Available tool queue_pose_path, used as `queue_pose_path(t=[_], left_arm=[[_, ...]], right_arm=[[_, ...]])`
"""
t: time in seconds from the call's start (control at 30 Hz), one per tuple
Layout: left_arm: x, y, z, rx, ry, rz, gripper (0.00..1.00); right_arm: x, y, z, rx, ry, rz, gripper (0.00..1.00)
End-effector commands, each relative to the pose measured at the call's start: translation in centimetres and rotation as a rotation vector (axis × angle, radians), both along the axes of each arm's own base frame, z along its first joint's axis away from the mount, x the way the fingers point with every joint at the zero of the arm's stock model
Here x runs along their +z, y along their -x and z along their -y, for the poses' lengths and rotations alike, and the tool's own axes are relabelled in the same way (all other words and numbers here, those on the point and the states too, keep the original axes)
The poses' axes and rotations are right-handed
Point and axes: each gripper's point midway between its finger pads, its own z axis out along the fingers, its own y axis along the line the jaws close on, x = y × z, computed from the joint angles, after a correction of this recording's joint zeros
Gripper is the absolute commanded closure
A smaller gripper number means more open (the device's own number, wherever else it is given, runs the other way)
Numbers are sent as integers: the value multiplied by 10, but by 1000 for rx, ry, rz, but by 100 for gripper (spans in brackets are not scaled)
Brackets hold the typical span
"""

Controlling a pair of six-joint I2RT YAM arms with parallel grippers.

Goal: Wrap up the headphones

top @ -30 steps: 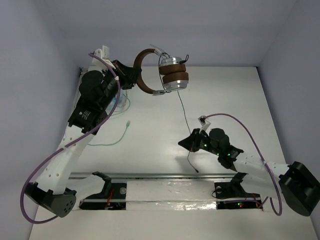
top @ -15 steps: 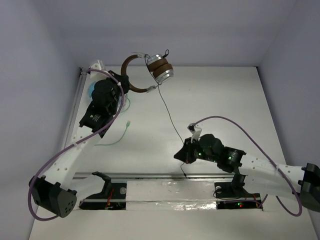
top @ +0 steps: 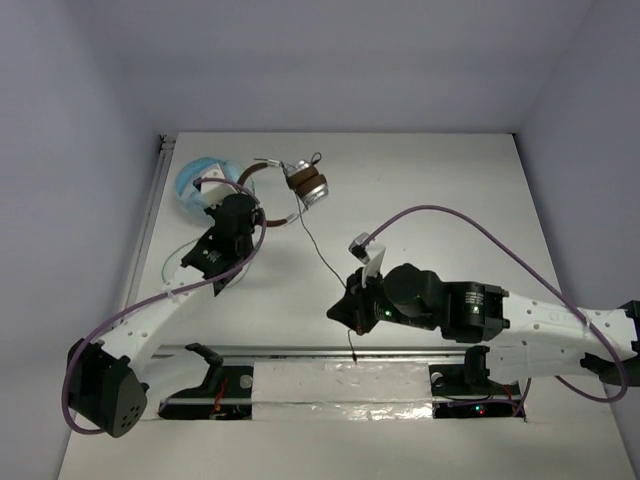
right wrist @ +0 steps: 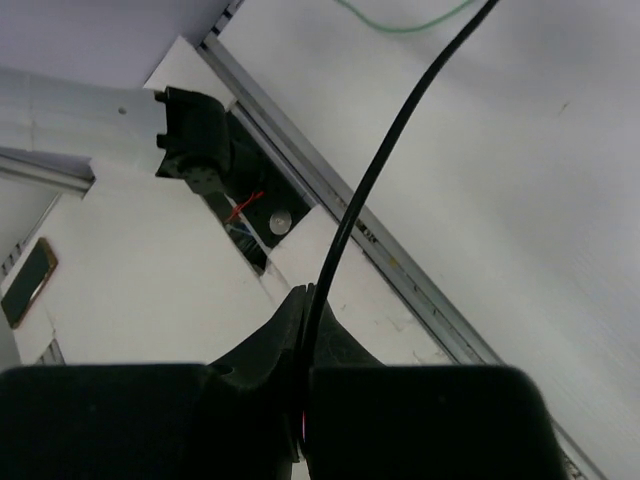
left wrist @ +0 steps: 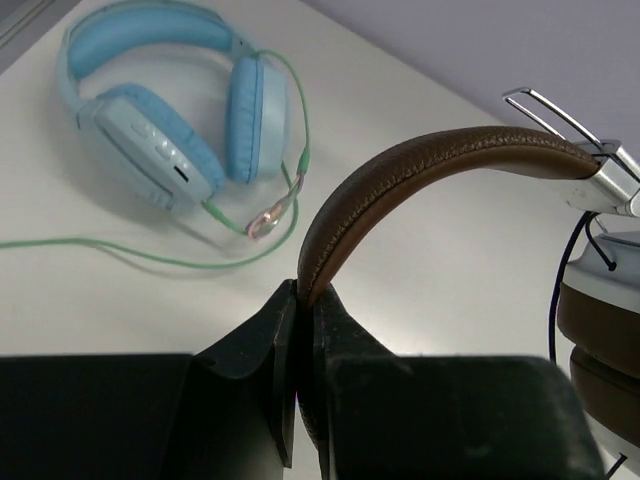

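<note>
Out past the left tool [left wrist: 303, 300], on its left side, the light blue headphones [left wrist: 160, 130] lie on the surface [top: 430, 200] with their green cable [left wrist: 150, 262] trailing back under the tool. They are not part of this job. The left tool's jaws are pinched tight on the brown headband [left wrist: 420, 165] of the headphones [top: 305, 183], near the middle of the band, so the silver cups hang off to the tool's right. A second ago this arm held them high; it has since brought them down, though still well clear of the surface. From the cups the black cable [top: 322, 252] runs in a nearly straight line to the right tool [top: 345, 312], whose jaws are closed on it close to its free end, with a short tail dangling below over the rail [right wrist: 400, 265]. That tool has swung leftward and nearer the arm bases, drawing out the slack. No loop lies around the headphones yet, so by my reading the wrap itself has not begun and the line is only being set up for winding
</note>
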Motion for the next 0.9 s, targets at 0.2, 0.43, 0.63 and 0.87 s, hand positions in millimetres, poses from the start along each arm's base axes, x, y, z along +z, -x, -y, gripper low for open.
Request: queue_pose_path(t=[0.2,0.43,0.63,0.87], left_arm=[[-42,41,43,-80,-81,-61,100],[-74,85,68,-324,-128,-241,100],[-95,112,103,-569,-186,-387,100],[-83,132,143,-848,-148,-365,100]], right_arm=[[37,-40,21,-109,171,255,100],[43,-74,41,-243,280,378,100],[52,-109,45,-301,298,454,100],[50,-154,59,-418,341,489,100]])
